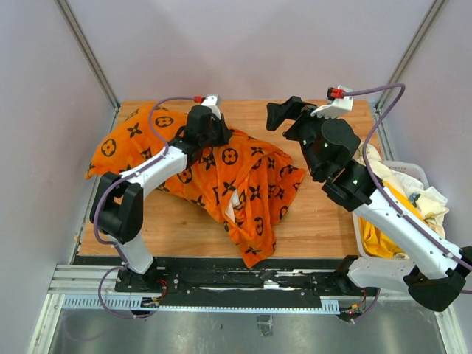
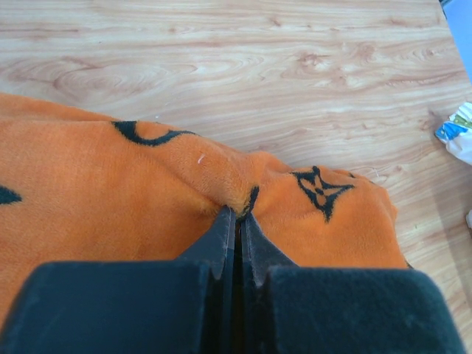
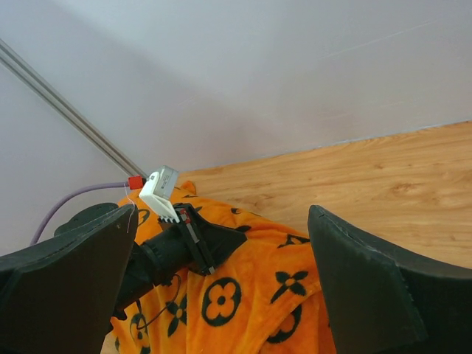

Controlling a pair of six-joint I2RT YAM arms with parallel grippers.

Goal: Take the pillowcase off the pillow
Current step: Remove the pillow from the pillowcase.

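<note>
Here, the left gripper (image 2: 234, 215) is pinching a raised fold of the pillowcase (image 2: 110, 192) between fully closed jaws, near the far edge of the orange heap, and the fabric is puckering up into the pinch. The right gripper (image 1: 283, 115) is hovering with its jaws spread wide, holding nothing, just off the cloth's far right edge and facing the left one. The pillowcase is sprawling crumpled across the middle and left of the wooden table (image 1: 317, 221). The pillow is not showing plainly; only a white sliver (image 1: 231, 209) is peeking from a fold near the front, and it may be the pillow. By my reading, the stripping step is underway with one hold taken. The next move is probably calling for the right gripper to come down and pin the pillow's side, so the left can draw the case off without dragging everything along.
</note>
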